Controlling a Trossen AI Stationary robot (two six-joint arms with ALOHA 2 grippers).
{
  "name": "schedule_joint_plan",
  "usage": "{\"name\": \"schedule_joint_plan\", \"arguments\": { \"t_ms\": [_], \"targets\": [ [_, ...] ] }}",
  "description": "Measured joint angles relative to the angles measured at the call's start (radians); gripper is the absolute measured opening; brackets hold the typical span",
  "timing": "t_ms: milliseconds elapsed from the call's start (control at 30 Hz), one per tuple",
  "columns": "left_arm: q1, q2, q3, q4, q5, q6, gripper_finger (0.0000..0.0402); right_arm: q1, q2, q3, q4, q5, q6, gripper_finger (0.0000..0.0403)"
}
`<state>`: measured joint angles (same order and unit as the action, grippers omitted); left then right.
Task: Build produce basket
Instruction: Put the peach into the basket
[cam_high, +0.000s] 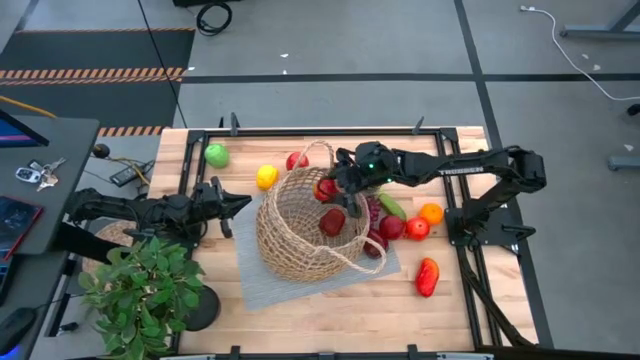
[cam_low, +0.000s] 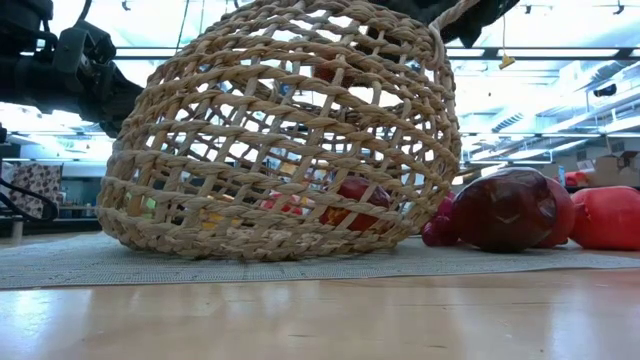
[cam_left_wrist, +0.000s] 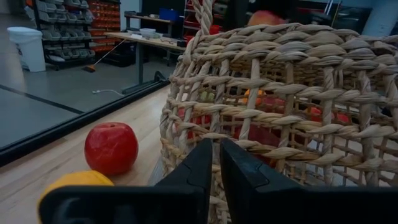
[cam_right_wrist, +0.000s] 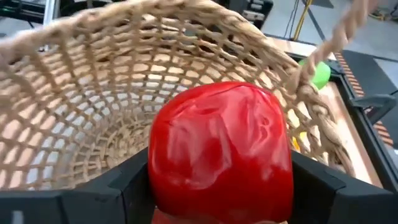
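Holding one red fruit (cam_high: 332, 221) inside, the basket (cam_high: 285, 240) (wicker) lies tilted

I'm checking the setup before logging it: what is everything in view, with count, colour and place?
basket: one, tan wicker, tipped on the mat
mat: one, grey, under the basket
red fruit: one, inside the basket
green apple: one, far left of table
lemon: one, yellow, left of basket
red apple: one, behind basket
orange: one, right of basket
pepper: one, red, near right
plant: one, green, near left corner
left tool: shut, beside the basket
right tool: holds a red produce piece over the basket mouth
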<state>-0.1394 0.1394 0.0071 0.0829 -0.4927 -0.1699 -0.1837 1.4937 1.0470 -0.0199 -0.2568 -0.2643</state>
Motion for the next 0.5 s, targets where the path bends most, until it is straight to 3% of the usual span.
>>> {"name": "schedule_joint_plan", "arguments": {
  "t_ms": [233, 500],
  "targets": [
    [0.000, 0.000, 0.000, 0.000, 0.000, 0.000, 0.0032, -0.009, 0.068, 0.016, -0.035, -0.008, 0.016, 0.0272],
    [0.000, 0.000, 0.000, 0.000, 0.000, 0.000, 0.0040, 0.010, 0.189, 0.212, -0.239, -0.005, 0.027, 0.0277]
  ]
}}
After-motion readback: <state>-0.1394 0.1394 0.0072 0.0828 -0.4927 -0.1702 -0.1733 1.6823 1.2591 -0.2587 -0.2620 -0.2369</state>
